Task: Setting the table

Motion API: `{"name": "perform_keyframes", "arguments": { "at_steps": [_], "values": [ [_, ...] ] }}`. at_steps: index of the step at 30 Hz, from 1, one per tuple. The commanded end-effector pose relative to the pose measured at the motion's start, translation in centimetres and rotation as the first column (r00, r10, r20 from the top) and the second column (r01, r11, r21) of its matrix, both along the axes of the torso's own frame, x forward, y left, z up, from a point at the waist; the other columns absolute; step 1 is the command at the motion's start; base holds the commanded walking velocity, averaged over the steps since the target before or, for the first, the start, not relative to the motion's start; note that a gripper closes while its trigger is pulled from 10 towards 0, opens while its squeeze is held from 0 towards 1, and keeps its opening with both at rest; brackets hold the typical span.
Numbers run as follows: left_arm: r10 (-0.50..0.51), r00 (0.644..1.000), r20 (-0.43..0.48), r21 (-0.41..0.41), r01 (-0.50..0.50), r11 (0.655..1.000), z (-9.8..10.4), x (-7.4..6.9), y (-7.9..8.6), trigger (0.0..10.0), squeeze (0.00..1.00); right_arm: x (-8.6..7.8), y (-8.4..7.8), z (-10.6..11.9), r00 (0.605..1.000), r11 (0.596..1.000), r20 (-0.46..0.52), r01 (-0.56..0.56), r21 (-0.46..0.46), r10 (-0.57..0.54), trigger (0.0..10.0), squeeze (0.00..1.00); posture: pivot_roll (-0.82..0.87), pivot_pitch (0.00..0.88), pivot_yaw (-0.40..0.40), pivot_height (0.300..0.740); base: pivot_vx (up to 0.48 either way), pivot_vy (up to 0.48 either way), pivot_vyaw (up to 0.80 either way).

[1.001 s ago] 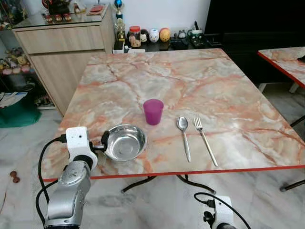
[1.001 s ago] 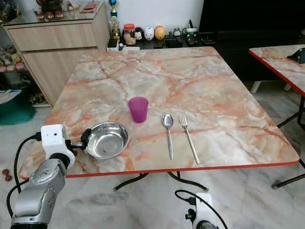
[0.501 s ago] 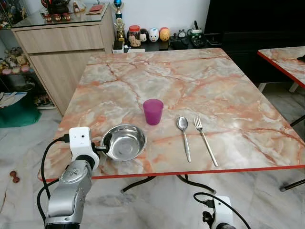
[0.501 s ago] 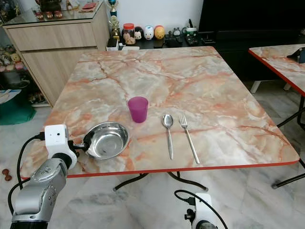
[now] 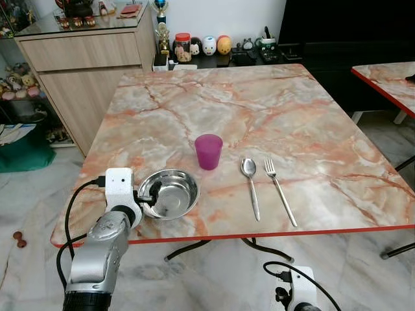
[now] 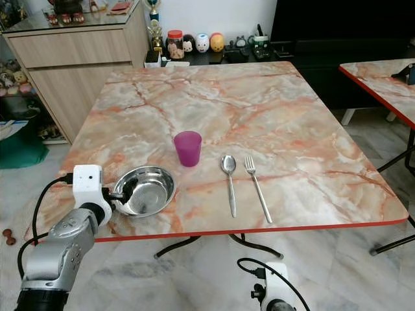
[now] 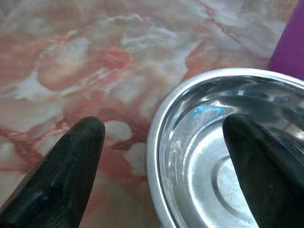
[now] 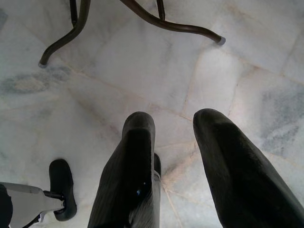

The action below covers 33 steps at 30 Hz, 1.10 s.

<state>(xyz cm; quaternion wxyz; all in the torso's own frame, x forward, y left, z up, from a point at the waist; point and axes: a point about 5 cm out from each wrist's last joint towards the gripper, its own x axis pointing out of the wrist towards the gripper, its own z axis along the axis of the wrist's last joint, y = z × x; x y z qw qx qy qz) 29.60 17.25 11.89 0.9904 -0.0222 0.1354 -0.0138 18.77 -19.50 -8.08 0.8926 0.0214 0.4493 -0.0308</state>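
The left gripper (image 7: 161,142) has its fingers (image 7: 71,166) spread wide astride the near rim of the bowl (image 5: 170,193), one finger outside on the table (image 5: 259,123), the other inside; in the eye views a black finger shows inside the bowl. The cup (image 5: 208,151) is cut off beyond the fingers. The arm has moved to the right since a second ago. The right gripper (image 8: 173,142) hangs over the floor, fingers narrowly apart.

No writing, label, brand, number or sign can be read anywhere in these pictures. The jars and figurines (image 5: 201,47) on the low shelf beyond the table's far edge are too small to show any lettering.
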Motion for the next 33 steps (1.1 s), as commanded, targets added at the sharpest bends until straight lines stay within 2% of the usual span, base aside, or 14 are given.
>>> {"name": "perform_keyframes", "arguments": {
  "at_steps": [1, 9, 14, 23, 24, 25, 26, 27, 28, 33],
  "values": [
    [-0.008, 1.000, -0.019, 0.013, 0.008, 1.000, -0.1, 0.3, -0.2, 10.0, 0.00, 0.1, 0.1, 0.0, 1.000, 1.000, -0.005, -0.004, 0.003, 0.004, 10.0, 0.00, -0.01, 0.000, 0.016, 0.707, 0.000, 0.000, 0.00],
    [0.039, 0.999, -0.026, 0.015, -0.038, 0.999, -0.2, 0.5, 0.3, 10.0, 0.00, 0.1, 0.1, 0.0, 1.000, 1.000, -0.007, -0.006, 0.005, 0.006, 10.0, 0.00, 0.00, 0.000, 0.014, 0.707, 0.000, 0.000, 0.00],
    [0.045, 0.997, -0.062, -0.005, -0.045, 0.999, -0.7, 0.3, 0.5, 10.0, 0.00, 0.1, 0.1, 0.0, 1.000, 1.000, -0.008, -0.006, 0.007, 0.006, 10.0, 0.00, 0.00, 0.000, 0.014, 0.707, 0.000, 0.000, 0.00],
    [0.006, 0.995, -0.101, -0.047, -0.011, 0.999, -1.3, 0.1, 0.0, 10.0, 0.00, 0.1, 0.1, 0.0, 1.000, 1.000, -0.010, -0.009, 0.008, 0.009, 10.0, 0.00, 0.00, 0.000, 0.011, 0.707, 0.000, 0.000, 0.00],
    [0.007, 0.995, -0.101, -0.048, -0.012, 0.999, -1.3, 0.1, -0.1, 8.0, 0.00, 0.1, 0.1, 0.0, 1.000, 1.000, -0.010, -0.009, 0.008, 0.009, 10.0, 0.00, 0.00, 0.000, 0.012, 0.707, 0.000, 0.000, 0.00],
    [0.008, 0.995, -0.101, -0.049, -0.013, 0.999, -1.3, 0.1, -0.1, 3.5, 0.00, 0.1, 0.1, 0.0, 1.000, 1.000, -0.010, -0.009, 0.008, 0.009, 10.0, 0.00, 0.00, 0.000, 0.012, 0.707, 0.000, 0.000, 0.00],
    [0.008, 0.995, -0.101, -0.049, -0.013, 0.999, -1.3, 0.1, -0.1, 3.5, 0.00, 0.1, 0.1, 0.0, 1.000, 1.000, -0.010, -0.009, 0.008, 0.009, 10.0, 0.00, 0.00, 0.000, 0.012, 0.707, 0.000, 0.000, 0.00],
    [0.009, 0.995, -0.101, -0.049, -0.014, 0.999, -1.3, 0.1, -0.1, 0.9, 0.00, 0.1, 0.1, 0.0, 1.000, 1.000, -0.010, -0.009, 0.008, 0.009, 10.0, 0.00, 0.00, 0.000, 0.011, 0.707, 0.000, 0.000, 0.00],
    [0.010, 0.995, -0.098, -0.049, -0.015, 0.999, -1.2, 0.1, -0.1, 0.0, 0.00, 0.1, 0.1, 0.0, 1.000, 1.000, -0.010, -0.009, 0.009, 0.010, 10.0, 0.00, 0.00, 0.000, 0.011, 0.707, 0.000, 0.000, 0.00],
    [0.010, 0.996, -0.094, -0.050, -0.014, 0.999, -1.2, 0.2, -0.1, 0.0, 0.00, 0.1, 0.1, 0.0, 1.000, 1.000, -0.010, -0.011, 0.008, 0.011, 10.0, 0.00, 0.00, 0.000, 0.013, 0.707, 0.000, 0.000, 0.00]
  ]
}}
